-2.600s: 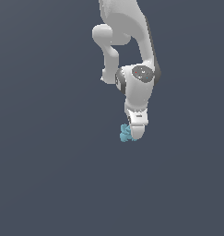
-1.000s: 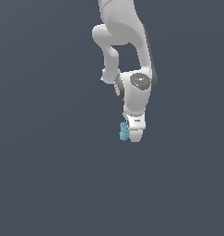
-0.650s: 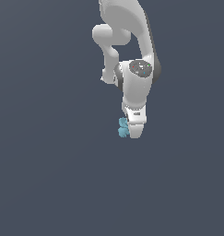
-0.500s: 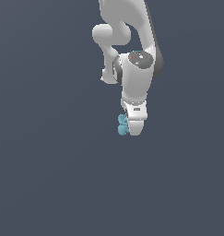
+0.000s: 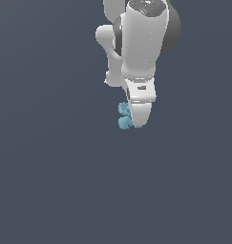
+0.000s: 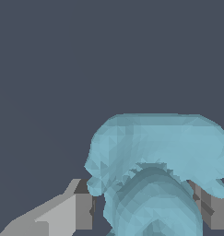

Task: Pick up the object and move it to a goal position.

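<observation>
The object [image 5: 123,116] is a small light-blue knobbly figure with rounded bumps. In the exterior view it pokes out on the exterior view's left of my white gripper [image 5: 136,121], which hangs from the arm above. In the wrist view the object [image 6: 155,161] fills the space between the two grey fingers [image 6: 79,209], which press on it from either side. The gripper is shut on the object. The fingertips are mostly hidden behind the hand in the exterior view.
A plain dark grey surface [image 5: 50,181] lies all around. The white arm [image 5: 141,43] rises over the gripper at the top of the exterior view. No goal marker shows.
The arm has swung up toward the camera with the object held in the gripper; the gripper and object have shifted slightly up and to the exterior view's left.
</observation>
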